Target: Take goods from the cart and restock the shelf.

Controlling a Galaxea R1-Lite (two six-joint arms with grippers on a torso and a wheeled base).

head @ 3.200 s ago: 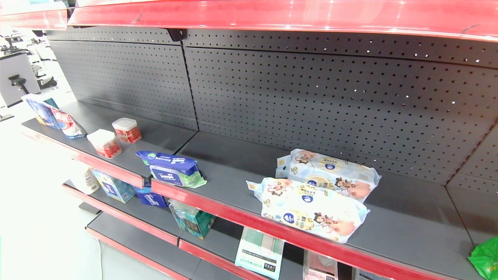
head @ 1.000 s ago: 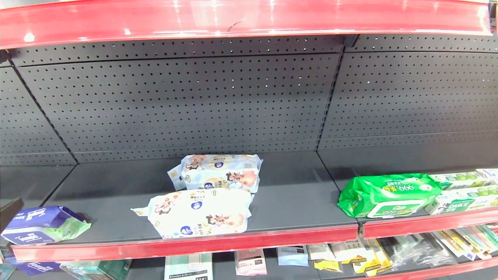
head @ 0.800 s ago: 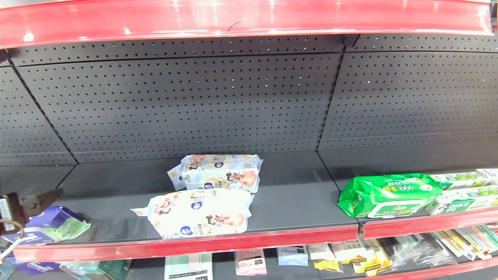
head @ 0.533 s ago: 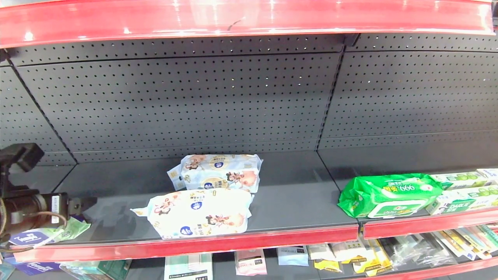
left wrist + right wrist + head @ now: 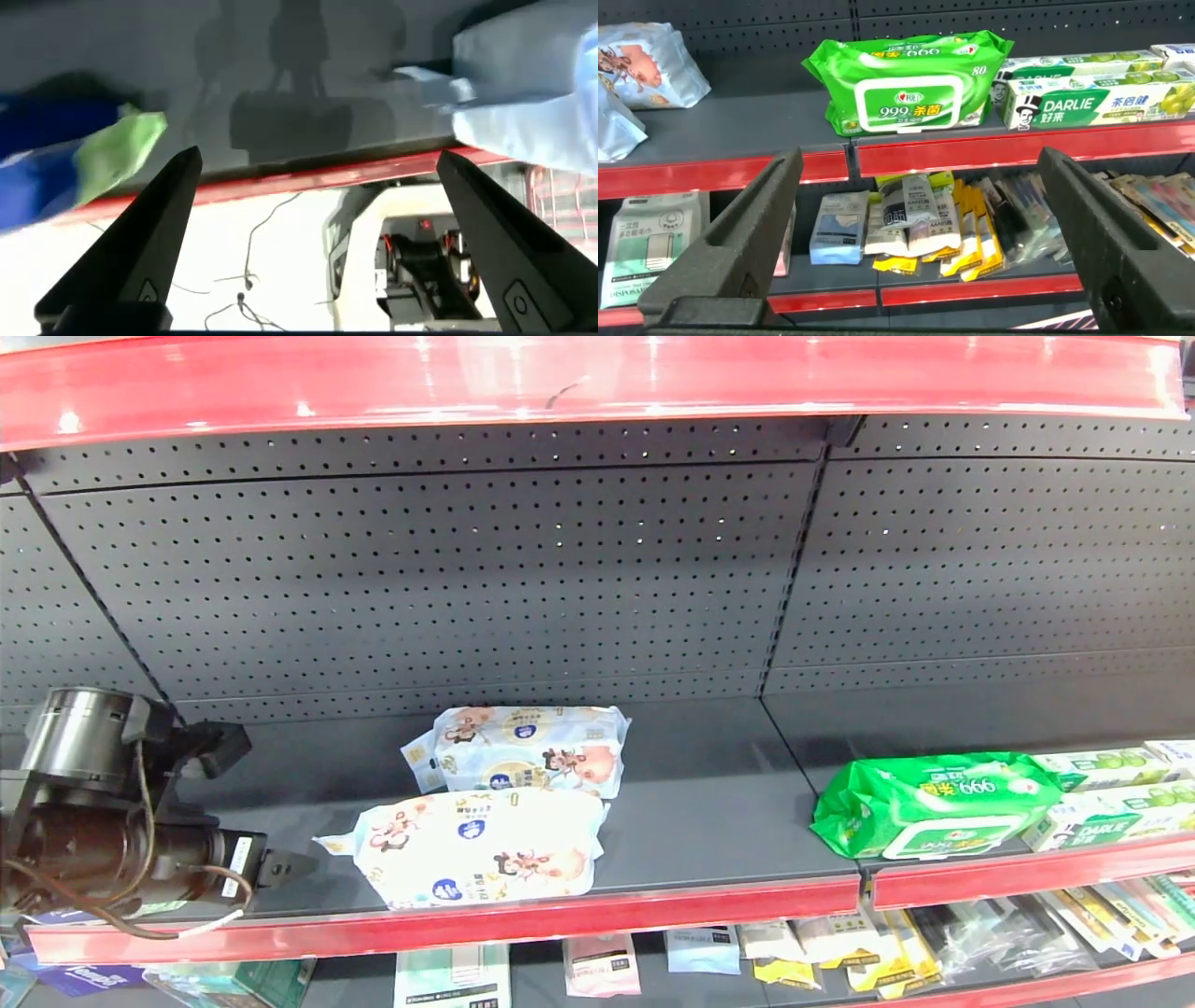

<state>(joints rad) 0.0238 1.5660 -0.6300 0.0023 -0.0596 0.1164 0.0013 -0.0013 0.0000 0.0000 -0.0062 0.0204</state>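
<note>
Two cartoon-print tissue packs lie on the grey shelf (image 5: 709, 821), one at the front (image 5: 481, 845) and one behind it (image 5: 523, 747). My left gripper (image 5: 257, 807) hangs over the shelf's left part, just left of the front pack, open with nothing between its fingers. In the left wrist view the left gripper (image 5: 320, 157) spans the red shelf edge, with a blue-and-green pack (image 5: 65, 177) on one side and a pale blue pack (image 5: 523, 103) on the other. My right gripper (image 5: 922, 154) is open and empty, facing a green wipes pack (image 5: 910, 84).
The green wipes pack (image 5: 934, 803) and toothpaste boxes (image 5: 1102, 793) lie on the shelf's right section. A red-edged shelf (image 5: 597, 383) hangs overhead, and perforated panels close the back. Small packets (image 5: 812, 952) fill the shelf below. Bare room lies between the cartoon packs and the green pack.
The camera swung right along the shelf earlier. Over the last second my left arm came in from the lower left and pushed right, covering the blue-and-green pack and nearing the front cartoon pack.
</note>
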